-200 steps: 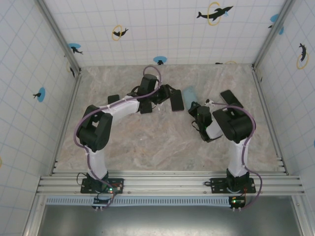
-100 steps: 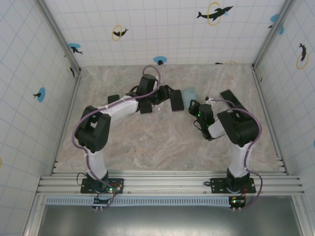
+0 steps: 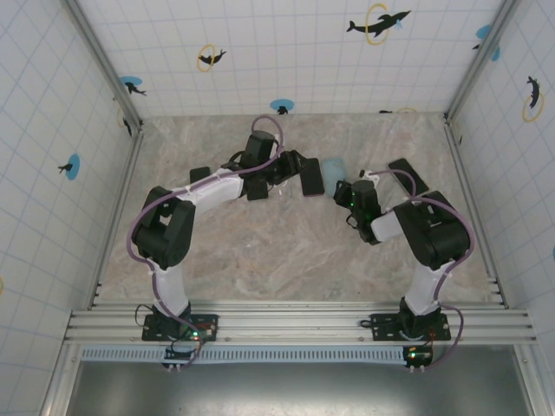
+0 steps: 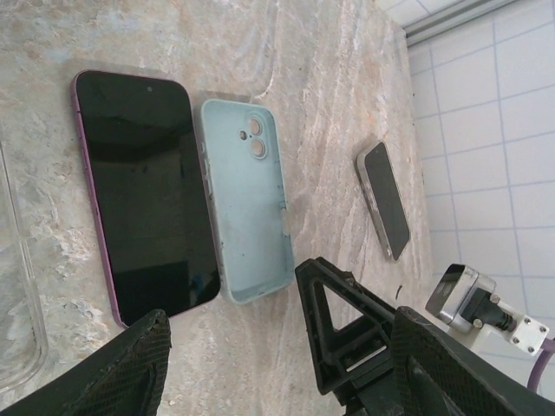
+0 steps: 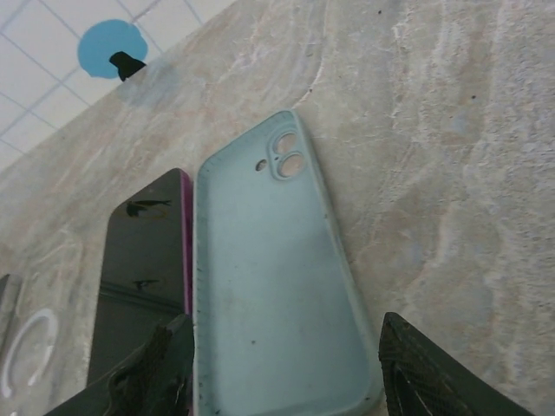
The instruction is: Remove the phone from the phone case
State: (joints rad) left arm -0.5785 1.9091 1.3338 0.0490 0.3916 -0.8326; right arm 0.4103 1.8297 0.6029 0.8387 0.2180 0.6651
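Observation:
The phone [image 4: 143, 195], purple-edged with a dark screen, lies flat on the marble table beside the light blue phone case [image 4: 247, 212]. The case lies hollow side up with nothing in it. From above, phone [image 3: 311, 179] and case [image 3: 333, 165] sit between the two arms. My left gripper [image 4: 277, 347] hovers open just short of their near ends, holding nothing. My right gripper [image 5: 286, 364] is open, a finger on either side of the case's [image 5: 269, 295] near end, apart from it. The phone [image 5: 143, 260] lies to its left.
A second phone [image 3: 408, 176] lies to the right near the wall. A clear case [image 4: 17, 295] lies left of the purple phone. A small dark object [image 3: 200, 174] sits left of the left gripper. The right arm's black finger [image 4: 347, 329] stands close to my left gripper.
The right gripper has opened and let go of the blue case. The right arm's elbow has swung to the right. The left arm has barely moved.

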